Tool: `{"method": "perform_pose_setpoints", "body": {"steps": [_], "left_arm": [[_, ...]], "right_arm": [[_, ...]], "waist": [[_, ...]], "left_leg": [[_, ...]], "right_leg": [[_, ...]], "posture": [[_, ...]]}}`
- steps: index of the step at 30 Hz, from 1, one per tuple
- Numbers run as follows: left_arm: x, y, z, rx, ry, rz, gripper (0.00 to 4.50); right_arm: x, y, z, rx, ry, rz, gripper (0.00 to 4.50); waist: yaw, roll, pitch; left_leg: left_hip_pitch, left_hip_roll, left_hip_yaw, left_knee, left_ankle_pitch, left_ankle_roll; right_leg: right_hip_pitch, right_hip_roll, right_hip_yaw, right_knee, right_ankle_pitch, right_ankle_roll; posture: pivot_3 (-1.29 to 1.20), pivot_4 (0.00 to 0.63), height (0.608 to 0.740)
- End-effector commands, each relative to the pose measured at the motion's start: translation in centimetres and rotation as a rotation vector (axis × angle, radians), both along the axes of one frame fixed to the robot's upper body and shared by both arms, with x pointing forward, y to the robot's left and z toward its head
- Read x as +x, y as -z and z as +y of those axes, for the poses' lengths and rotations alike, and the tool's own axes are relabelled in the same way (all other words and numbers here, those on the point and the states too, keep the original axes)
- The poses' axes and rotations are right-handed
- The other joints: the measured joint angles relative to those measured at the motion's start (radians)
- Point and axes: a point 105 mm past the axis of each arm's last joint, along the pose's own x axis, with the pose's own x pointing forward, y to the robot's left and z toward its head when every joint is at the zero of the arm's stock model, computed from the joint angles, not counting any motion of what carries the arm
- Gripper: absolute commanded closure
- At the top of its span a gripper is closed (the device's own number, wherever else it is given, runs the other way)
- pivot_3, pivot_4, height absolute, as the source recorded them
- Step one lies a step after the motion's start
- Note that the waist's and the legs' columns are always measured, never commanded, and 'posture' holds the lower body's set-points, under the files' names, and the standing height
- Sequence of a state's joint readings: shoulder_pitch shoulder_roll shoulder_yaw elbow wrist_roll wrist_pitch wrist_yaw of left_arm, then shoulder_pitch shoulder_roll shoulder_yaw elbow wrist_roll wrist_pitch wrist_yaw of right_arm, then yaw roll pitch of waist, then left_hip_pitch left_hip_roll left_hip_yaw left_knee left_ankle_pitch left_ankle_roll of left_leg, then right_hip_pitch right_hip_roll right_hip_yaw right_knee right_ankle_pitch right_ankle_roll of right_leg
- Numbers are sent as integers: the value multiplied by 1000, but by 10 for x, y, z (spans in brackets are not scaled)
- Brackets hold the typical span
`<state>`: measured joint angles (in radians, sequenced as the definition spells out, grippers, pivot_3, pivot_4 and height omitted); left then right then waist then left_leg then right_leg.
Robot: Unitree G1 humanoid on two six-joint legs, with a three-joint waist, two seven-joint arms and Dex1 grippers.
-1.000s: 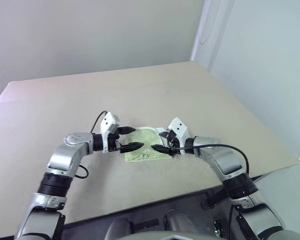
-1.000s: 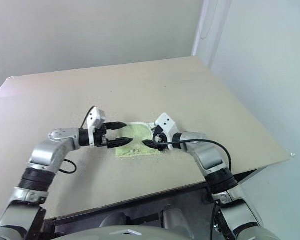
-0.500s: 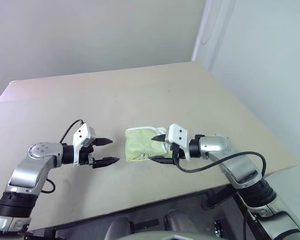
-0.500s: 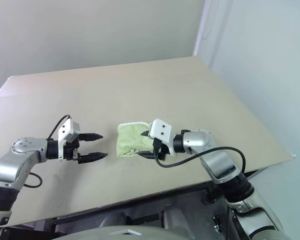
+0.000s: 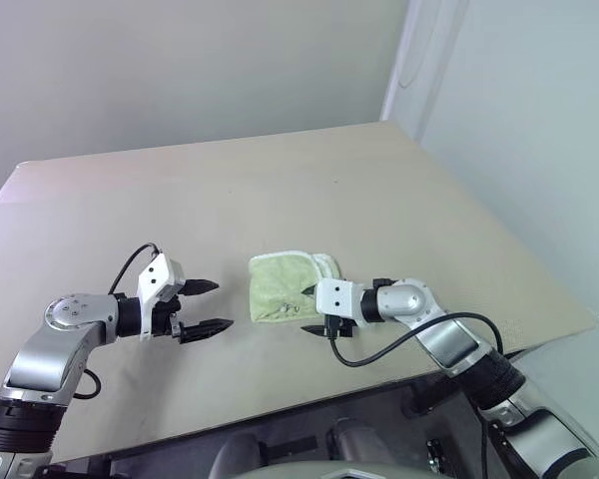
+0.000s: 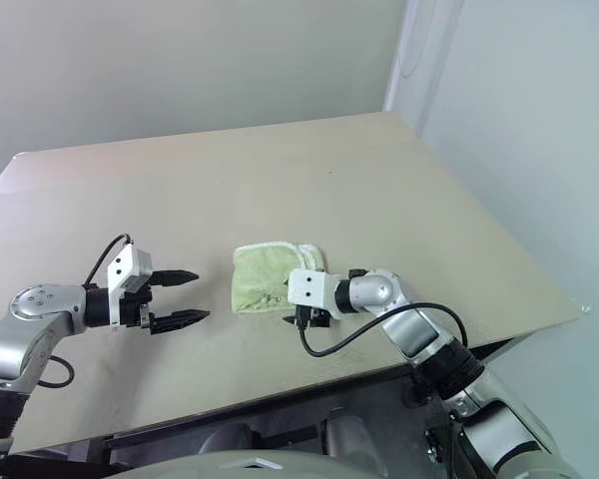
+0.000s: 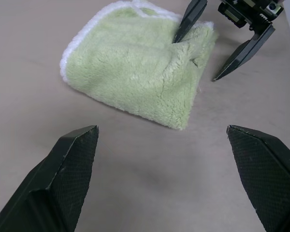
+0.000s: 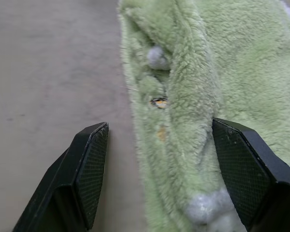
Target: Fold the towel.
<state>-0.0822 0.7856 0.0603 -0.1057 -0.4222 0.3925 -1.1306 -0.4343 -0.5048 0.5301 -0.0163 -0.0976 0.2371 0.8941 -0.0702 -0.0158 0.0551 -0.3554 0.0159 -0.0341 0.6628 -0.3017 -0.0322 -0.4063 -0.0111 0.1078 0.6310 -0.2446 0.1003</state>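
Observation:
The light green towel [image 5: 283, 285] lies folded into a small thick pad with white edging on the tan table [image 5: 379, 180]. My left gripper [image 5: 223, 304] is open and hovers a short way to the towel's left, clear of it. My right gripper [image 5: 305, 310] is open at the towel's near right corner. In the right wrist view, one of its fingers [image 8: 84, 179] is over bare table and the other is over the towel [image 8: 222, 63], so a raised fold lies between them. The left wrist view shows the towel [image 7: 135, 72] and the right gripper [image 7: 195, 60] at its far edge.
The table's near edge [image 5: 309, 404] runs just below both grippers and its right edge [image 5: 539, 269] drops off toward a pale wall. Bare tabletop stretches behind and to the left of the towel. A black cable [image 5: 399, 344] loops under the right wrist.
My left gripper has pulled away leftward from the towel and stands apart from it. My right gripper has rolled and drawn back to the near right corner. The towel still lies folded in the same place.

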Motion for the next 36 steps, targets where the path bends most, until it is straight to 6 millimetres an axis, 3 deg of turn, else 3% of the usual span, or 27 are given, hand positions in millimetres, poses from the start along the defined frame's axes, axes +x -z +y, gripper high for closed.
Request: {"method": "perform_pose_setpoints", "body": {"steps": [1, 4, 7, 15, 20, 22, 26, 31, 36], "left_arm": [[6, -10, 3, 6, -5, -61, 25], [6, -9, 3, 8, -6, -63, 25], [8, -9, 4, 7, -12, -70, 0], [18, -9, 5, -11, -45, -89, 0], [19, -6, 6, -10, -46, -91, 0], [19, -6, 5, -10, -43, -92, 0], [20, -7, 6, -8, -43, -88, 0], [30, -9, 10, 1, -56, -89, 0], [32, -8, 6, -3, -51, -85, 0]], "right_arm": [[7, -8, 4, 0, -8, -67, 966], [10, -4, 2, -35, -9, -93, 966], [10, -3, 2, -41, -20, -107, 1537], [8, -2, 4, -39, -21, -119, 4391], [12, -2, 5, -34, -2, -143, 4483], [13, -11, 7, 17, 13, -132, 4483], [12, -42, 8, 187, 41, -53, 4483], [15, -100, -5, 473, 108, 80, 4483], [42, -126, -35, 592, 291, 70, 4483]], "waist": [[0, 0, 0], [0, 0, 0], [0, 0, 0], [0, 0, 0], [0, 0, 0], [0, 0, 0], [0, 0, 0], [2, 0, 0], [1, 0, 0]], "left_leg": [[0, 0, 0, 0, 0, 0], [0, 0, 0, 0, 0, 0], [1, 0, 0, 0, 0, 0], [0, 0, 0, 0, 0, 0], [1, 0, 0, 0, 0, 0], [1, 0, 0, 0, 0, 0], [1, 0, 0, 0, 0, 0], [0, 0, -1, 0, 0, 0], [0, 0, -1, 1, 0, 0]], "right_leg": [[0, 0, 0, 0, 0, 0], [0, 0, 0, 0, 0, 0], [1, 0, 0, 0, 0, 0], [1, 0, 0, 0, 0, 0], [1, 0, 0, 0, 0, 0], [1, 0, 0, 1, 0, 0], [1, 0, 0, 1, 0, 0], [1, 0, 0, 1, 1, 0], [1, 0, 0, 1, 1, 0]], "posture": [[0, 0, 740], [0, 0, 740], [0, 0, 740], [0, 0, 740], [0, 0, 740], [0, 0, 740], [0, 0, 740], [0, 0, 740], [0, 0, 740]]}}
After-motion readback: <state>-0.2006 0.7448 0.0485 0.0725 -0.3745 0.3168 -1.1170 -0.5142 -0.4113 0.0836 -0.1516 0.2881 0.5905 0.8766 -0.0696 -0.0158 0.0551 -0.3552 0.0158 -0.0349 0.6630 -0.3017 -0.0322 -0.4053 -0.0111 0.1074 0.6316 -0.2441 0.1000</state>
